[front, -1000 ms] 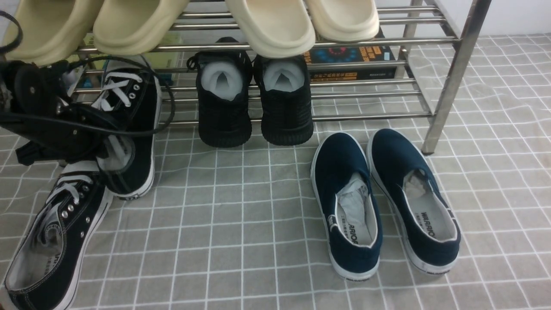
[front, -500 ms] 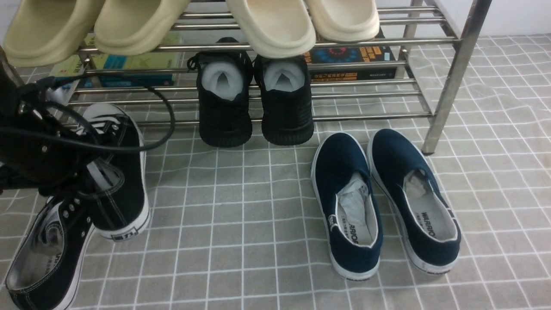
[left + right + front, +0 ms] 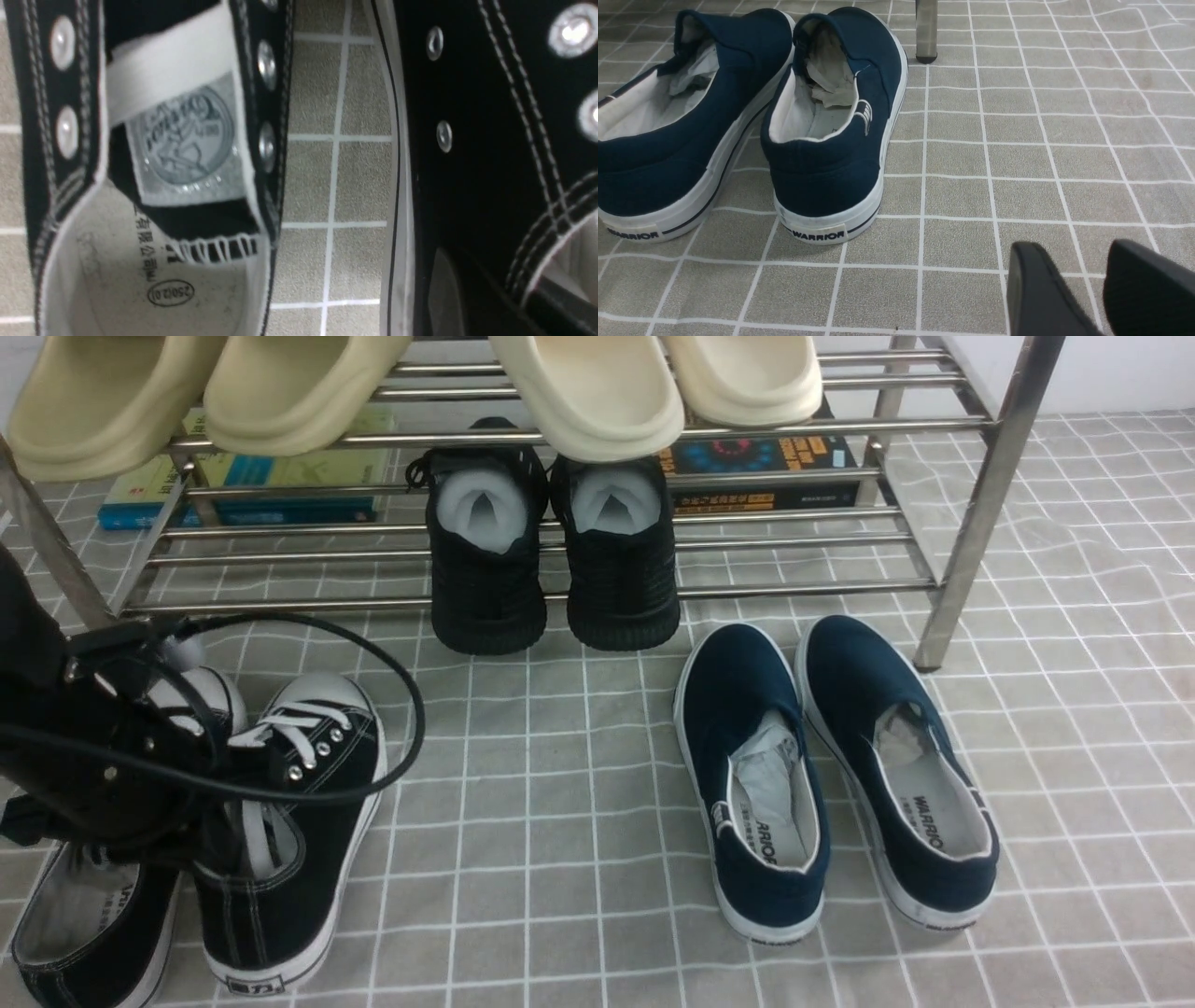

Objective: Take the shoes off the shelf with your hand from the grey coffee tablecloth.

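Note:
Two black canvas shoes with white laces stand side by side at the near left on the grey coffee tablecloth (image 3: 560,784). One shoe (image 3: 84,915) lies at the frame's edge. My left gripper (image 3: 201,840), the black hand with looping cables, is shut on the side wall of the other shoe (image 3: 299,803). In the left wrist view one finger (image 3: 448,289) is outside that shoe (image 3: 490,140) and one inside; its mate (image 3: 177,140) lies beside it. The silver shelf (image 3: 794,427) stands behind. My right gripper (image 3: 1071,247) hovers open over bare cloth.
Black knit sneakers (image 3: 551,560) sit on the shelf's lower tubes, cream slippers (image 3: 588,392) on the upper ones, books (image 3: 761,467) behind. Navy slip-ons (image 3: 831,765) stand on the cloth at centre right, close to my right gripper. A shelf leg (image 3: 971,523) slants at the right.
My left gripper has carried the shoe away from the shelf's lower tubes, toward me and down, and turned it so it now stands beside its mate.

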